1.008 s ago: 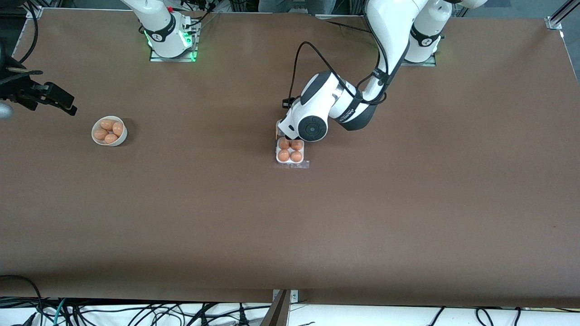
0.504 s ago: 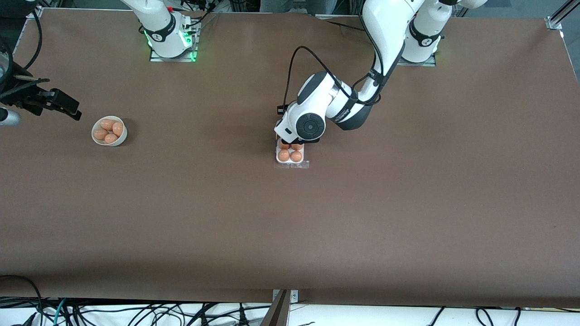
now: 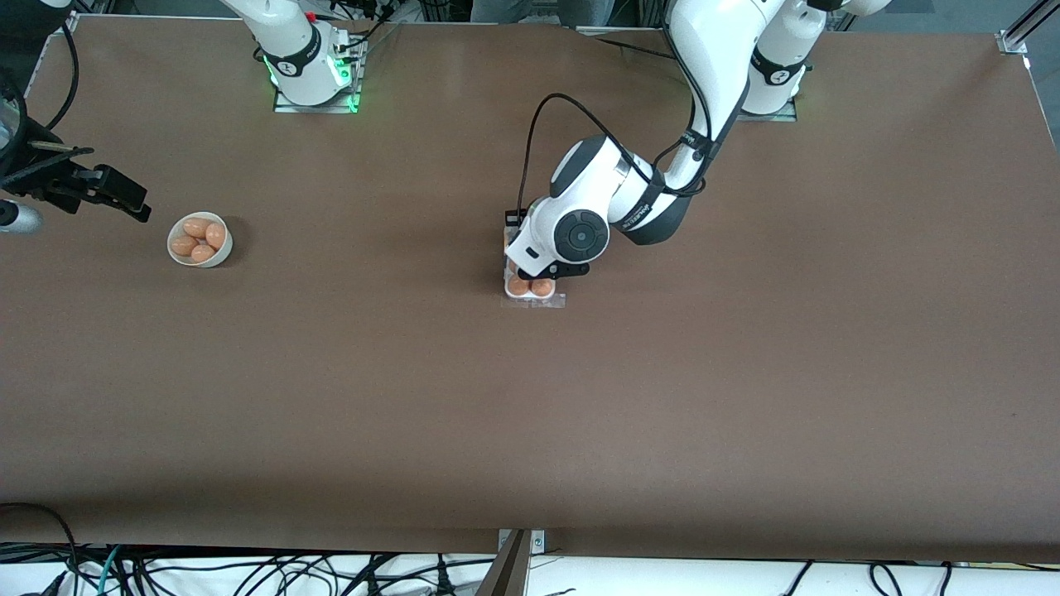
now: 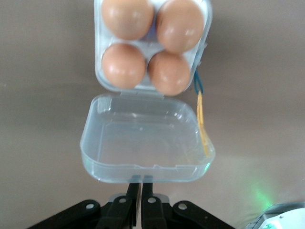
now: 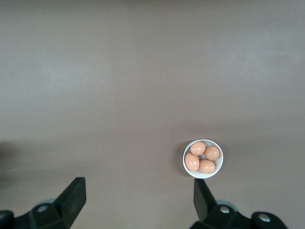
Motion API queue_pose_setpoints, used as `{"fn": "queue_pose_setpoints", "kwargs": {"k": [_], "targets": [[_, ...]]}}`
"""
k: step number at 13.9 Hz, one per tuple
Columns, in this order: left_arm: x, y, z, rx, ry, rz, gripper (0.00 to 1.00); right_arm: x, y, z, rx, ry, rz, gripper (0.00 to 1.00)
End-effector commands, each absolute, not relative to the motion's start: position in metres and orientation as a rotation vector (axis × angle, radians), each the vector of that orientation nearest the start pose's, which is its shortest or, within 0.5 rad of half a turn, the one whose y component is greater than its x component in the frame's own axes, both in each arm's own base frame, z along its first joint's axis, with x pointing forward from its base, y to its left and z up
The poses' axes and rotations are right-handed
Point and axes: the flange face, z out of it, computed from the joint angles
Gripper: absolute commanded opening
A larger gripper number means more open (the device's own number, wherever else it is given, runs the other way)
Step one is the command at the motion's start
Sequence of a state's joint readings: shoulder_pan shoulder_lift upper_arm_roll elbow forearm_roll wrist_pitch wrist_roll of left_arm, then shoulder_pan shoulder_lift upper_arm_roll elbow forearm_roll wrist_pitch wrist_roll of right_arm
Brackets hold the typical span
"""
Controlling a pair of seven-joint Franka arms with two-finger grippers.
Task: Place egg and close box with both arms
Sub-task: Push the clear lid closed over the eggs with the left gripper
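The clear box (image 3: 534, 296) lies mid-table with an egg (image 3: 519, 286) in every cell. In the left wrist view its tray (image 4: 98, 78) holds the eggs (image 4: 124, 64) and its transparent lid (image 4: 143, 143) lies open toward my left gripper (image 4: 141, 186). That gripper is shut, its tips in the air well above the lid's free edge. In the front view the left wrist covers the gripper and the box's half farther from the camera. My right gripper (image 3: 124, 199) is open and empty, up in the air at the right arm's end of the table, beside the bowl; it also shows in the right wrist view (image 5: 138, 205).
A round white bowl (image 3: 199, 239) with several eggs stands near the right arm's end, also in the right wrist view (image 5: 202, 158). A thin yellow and blue string (image 4: 202, 119) lies along the box's side. The arm bases stand along the table's farthest edge.
The left wrist has moved toward the front camera over the box and now covers the two farther eggs. The right gripper has shifted slightly.
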State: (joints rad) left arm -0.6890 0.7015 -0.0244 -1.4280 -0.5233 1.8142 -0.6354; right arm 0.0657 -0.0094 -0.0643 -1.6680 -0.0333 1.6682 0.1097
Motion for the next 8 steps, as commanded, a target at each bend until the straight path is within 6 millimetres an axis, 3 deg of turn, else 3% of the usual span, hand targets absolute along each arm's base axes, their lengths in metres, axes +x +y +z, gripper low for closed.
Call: {"fn": "queue_pose_setpoints", "kwargs": {"k": [1, 4, 6, 8], "targets": [[0.513, -0.484, 0.260, -3.235, -0.262, 0.863, 0.08, 0.558, -0.002, 0.595, -3.153, 0.145, -0.030, 1.00], [0.530, -0.471, 0.265, -3.257, -0.295, 0.798, 0.07, 0.558, -0.002, 0.596, -3.153, 0.145, -0.033, 1.00], [0.550, -0.462, 0.284, -3.287, -0.325, 0.727, 0.09, 0.558, -0.002, 0.596, -3.153, 0.145, -0.033, 1.00], [0.575, -0.446, 0.306, -3.296, -0.340, 0.594, 0.20, 0.558, -0.002, 0.596, -3.153, 0.145, -0.033, 1.00]]}}
